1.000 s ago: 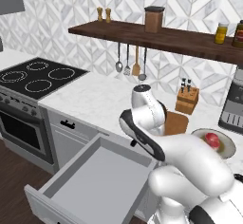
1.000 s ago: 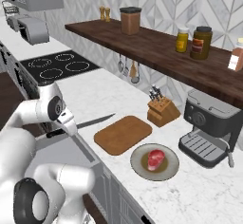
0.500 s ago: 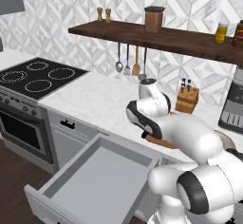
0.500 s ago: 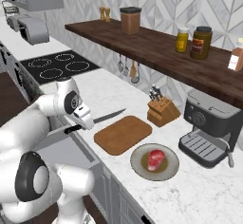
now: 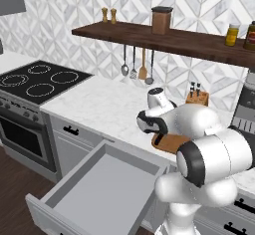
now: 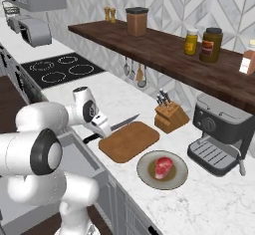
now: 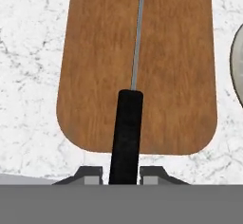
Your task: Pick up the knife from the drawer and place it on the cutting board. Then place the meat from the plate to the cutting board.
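Observation:
My gripper (image 6: 102,128) is shut on the black handle of the knife (image 6: 124,123), held just above the counter. Its silver-grey blade reaches over the near left edge of the brown cutting board (image 6: 130,142). In the hand view the knife (image 7: 126,128) runs straight up from between my fingertips (image 7: 90,174) along the middle of the cutting board (image 7: 95,76). The red meat (image 6: 163,166) lies on the grey-green plate (image 6: 145,173) just right of the board. The drawer (image 5: 99,194) stands pulled open below the counter edge, its grey floor bare.
A wooden knife block (image 6: 169,114) stands behind the board, and a coffee machine (image 6: 219,134) sits to the right. The stove (image 6: 60,69) lies to the left. Utensils (image 5: 134,67) hang under the wooden shelf (image 5: 174,37). The plate's rim (image 7: 238,66) shows at the hand view's right edge.
The arm has swung right from over the drawer, carrying the knife along so that its blade now reaches over the cutting board. The grip has stayed shut.

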You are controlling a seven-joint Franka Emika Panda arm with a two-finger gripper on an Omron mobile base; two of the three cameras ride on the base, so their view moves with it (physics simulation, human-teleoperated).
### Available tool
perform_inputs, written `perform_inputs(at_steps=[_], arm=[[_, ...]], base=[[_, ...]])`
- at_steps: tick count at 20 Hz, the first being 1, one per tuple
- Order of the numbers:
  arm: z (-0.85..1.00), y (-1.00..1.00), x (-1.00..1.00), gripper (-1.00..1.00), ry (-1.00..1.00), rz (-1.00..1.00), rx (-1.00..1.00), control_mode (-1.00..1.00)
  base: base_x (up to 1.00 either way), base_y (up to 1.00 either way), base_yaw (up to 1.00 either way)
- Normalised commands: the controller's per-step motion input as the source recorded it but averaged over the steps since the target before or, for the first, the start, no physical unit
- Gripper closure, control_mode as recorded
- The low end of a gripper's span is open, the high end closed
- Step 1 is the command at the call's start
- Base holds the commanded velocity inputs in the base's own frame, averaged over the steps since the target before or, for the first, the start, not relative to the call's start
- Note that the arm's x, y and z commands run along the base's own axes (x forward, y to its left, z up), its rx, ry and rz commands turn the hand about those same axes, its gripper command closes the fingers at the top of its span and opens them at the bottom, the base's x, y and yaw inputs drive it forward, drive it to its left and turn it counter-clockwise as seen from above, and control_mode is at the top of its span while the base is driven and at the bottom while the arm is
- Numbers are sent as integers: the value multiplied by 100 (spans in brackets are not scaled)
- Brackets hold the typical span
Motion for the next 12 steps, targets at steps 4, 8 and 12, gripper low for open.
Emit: perform_inputs(at_steps=[4,8,12], arm=[[-48,-15,43,100,0,1,-4,-100],[-27,-25,35,100,0,0,0,-100],[-31,-23,28,100,0,0,0,-100]], base=[[0,0,0],[0,0,0],[0,0,0]])
